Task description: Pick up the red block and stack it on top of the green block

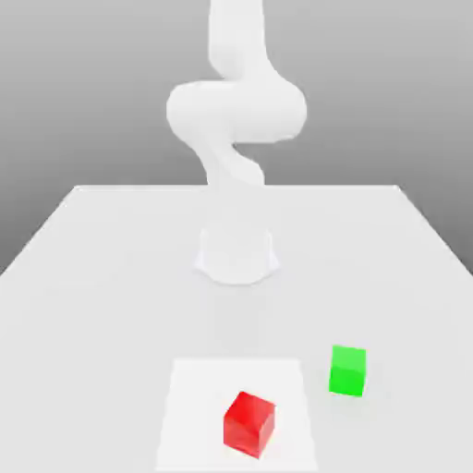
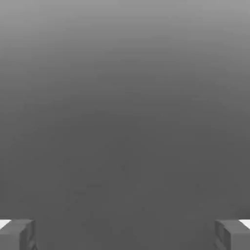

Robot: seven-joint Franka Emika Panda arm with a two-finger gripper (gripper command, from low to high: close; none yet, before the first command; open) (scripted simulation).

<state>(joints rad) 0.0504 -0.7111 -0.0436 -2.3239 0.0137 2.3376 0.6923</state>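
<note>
The red block [image 1: 248,422] lies on the table near its front edge, turned a little askew, on a paler square patch. A green block [image 1: 347,369] rests on the table to the exterior view's right of it and slightly farther back, a short gap apart. In the hand view my gripper [image 2: 125,234] is open, its two grey fingertips [image 2: 17,234] set far apart with nothing between them, facing a plain grey background. Neither block is touched by the arm.
The white arm [image 1: 236,111] rises from its round base [image 1: 236,254] at the middle of the white table [image 1: 92,277] and curls upward out of the exterior view. A paler square patch [image 1: 199,388] marks the table's front middle.
</note>
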